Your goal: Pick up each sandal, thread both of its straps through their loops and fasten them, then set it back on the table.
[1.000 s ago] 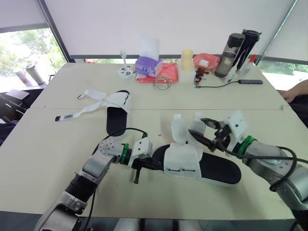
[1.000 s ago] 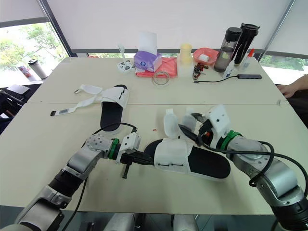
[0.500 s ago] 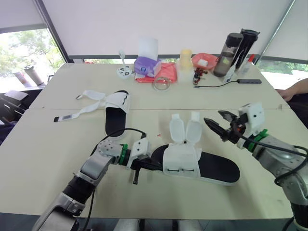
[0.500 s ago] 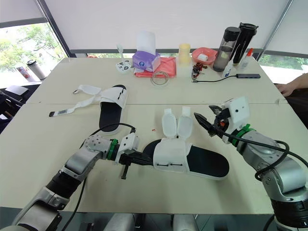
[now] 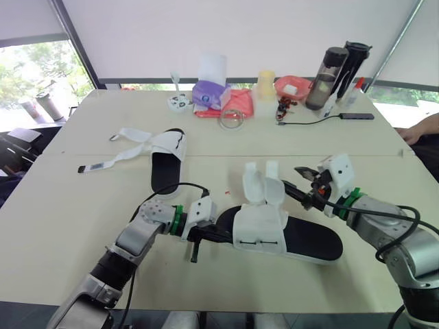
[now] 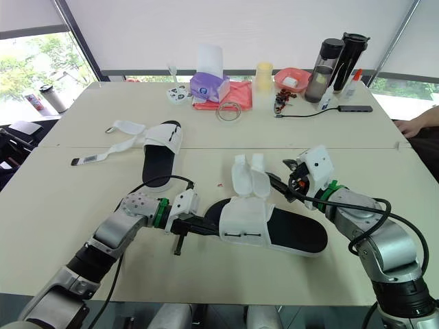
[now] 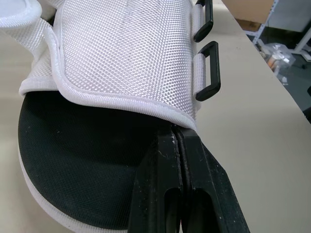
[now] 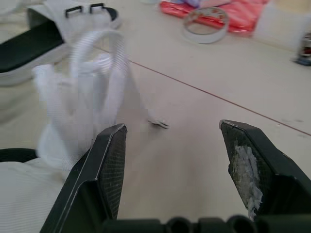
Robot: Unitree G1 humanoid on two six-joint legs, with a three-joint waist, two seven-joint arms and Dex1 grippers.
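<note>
Pale counter [image 5: 82, 205] carries the near sandal [image 5: 305, 238], laid flat just ahead of both claws. One end is met by the left claw [image 5: 218, 236], whose fingers [image 7: 165, 170] are pressed together at the hem of the upper [image 7: 121, 48], presumably so that the shoe is steadied. Both straps [image 5: 260, 184] are stood upright just beside the right claw [image 5: 296, 184], which is spread wide, seemingly readied to take one toward the loops [image 7: 209, 73]. A second sandal [image 5: 167, 161] is left unfastened, well beyond the left claw.
</note>
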